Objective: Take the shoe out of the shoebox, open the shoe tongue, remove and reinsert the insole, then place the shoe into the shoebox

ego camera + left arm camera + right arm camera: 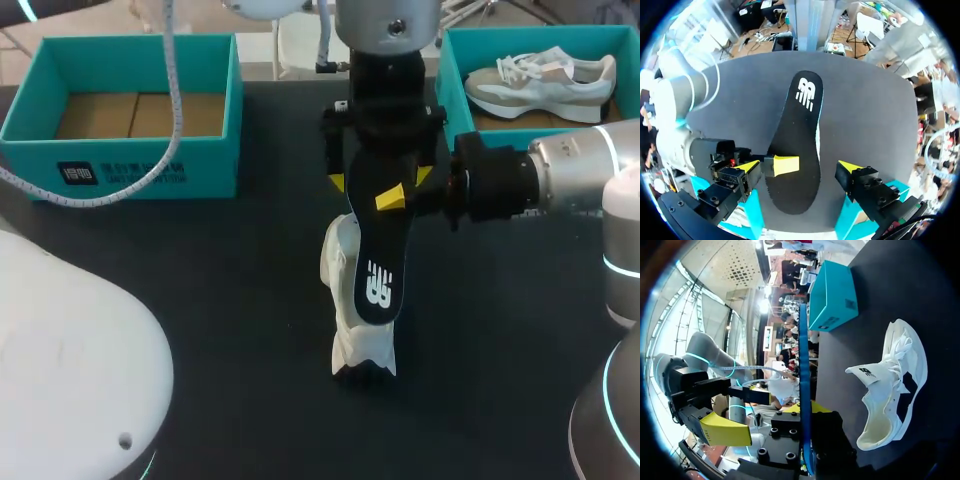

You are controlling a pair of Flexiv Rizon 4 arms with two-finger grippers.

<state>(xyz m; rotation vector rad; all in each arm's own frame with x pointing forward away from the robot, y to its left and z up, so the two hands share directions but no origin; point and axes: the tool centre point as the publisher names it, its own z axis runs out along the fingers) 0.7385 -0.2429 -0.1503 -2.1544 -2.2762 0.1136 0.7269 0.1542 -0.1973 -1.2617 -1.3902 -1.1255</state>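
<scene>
My right gripper [392,198] comes in from the right and is shut on the toe end of the black insole [375,265], which hangs above the table. In the left wrist view the insole [797,150] shows flat, logo end far. My left gripper [380,180] hangs over it from above, open wide, a finger on each side of the insole [799,166] without touching it. The white shoe [352,325] lies on the table under the insole; in the right wrist view the shoe [890,385] has its tongue pulled open. There the insole [804,385] shows edge-on in my right gripper [805,415].
A teal shoebox [120,165] stands at the back left with only its cardboard floor showing. A second teal box [452,90] at the back right holds another white shoe [540,80]. My left arm's white base [70,360] fills the near left corner.
</scene>
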